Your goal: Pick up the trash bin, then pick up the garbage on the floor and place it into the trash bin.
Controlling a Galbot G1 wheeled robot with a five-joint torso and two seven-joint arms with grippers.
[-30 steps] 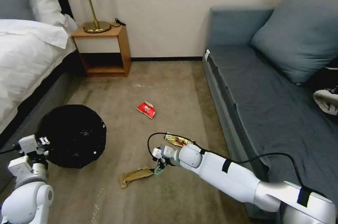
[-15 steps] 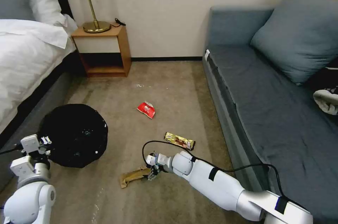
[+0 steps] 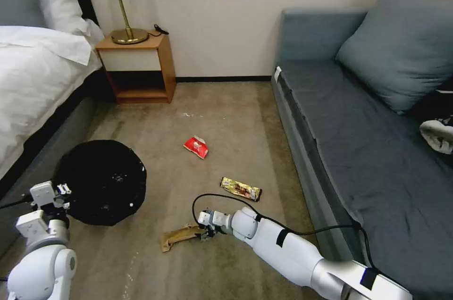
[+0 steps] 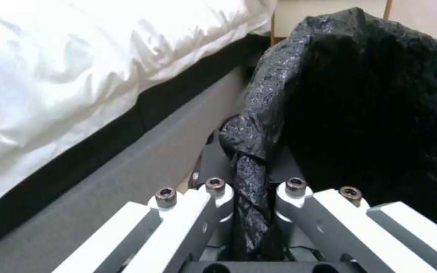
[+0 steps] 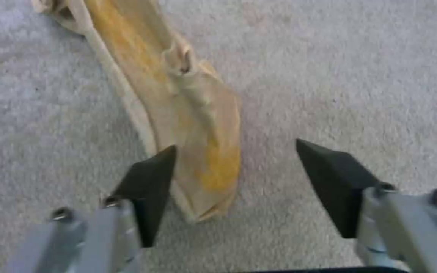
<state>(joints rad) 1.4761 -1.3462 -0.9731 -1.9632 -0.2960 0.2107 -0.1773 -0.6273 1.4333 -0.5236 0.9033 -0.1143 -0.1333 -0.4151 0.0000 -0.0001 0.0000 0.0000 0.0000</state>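
Observation:
The trash bin [image 3: 101, 182], lined with a crinkly black bag, hangs low beside the bed at my left. My left gripper [image 3: 59, 195] is shut on its bag rim [image 4: 249, 159]. A crumpled brown paper piece [image 3: 181, 235] lies on the carpet in front of me. My right gripper [image 3: 206, 234] is down at the paper's near end, open, with the paper [image 5: 188, 113] lying between one fingertip [image 5: 150, 182] and the other. A red snack packet [image 3: 196, 146] and a gold-yellow bar wrapper [image 3: 240, 188] lie farther out on the floor.
A bed [image 3: 33, 69] runs along the left, with a wooden nightstand [image 3: 137, 66] and lamp [image 3: 123, 12] at the back wall. A grey-blue sofa [image 3: 358, 139] lines the right side, close to my right arm. Open carpet lies between them.
My right gripper has moved down at the near end of the brown paper. The bin has shifted slightly right with the left gripper.

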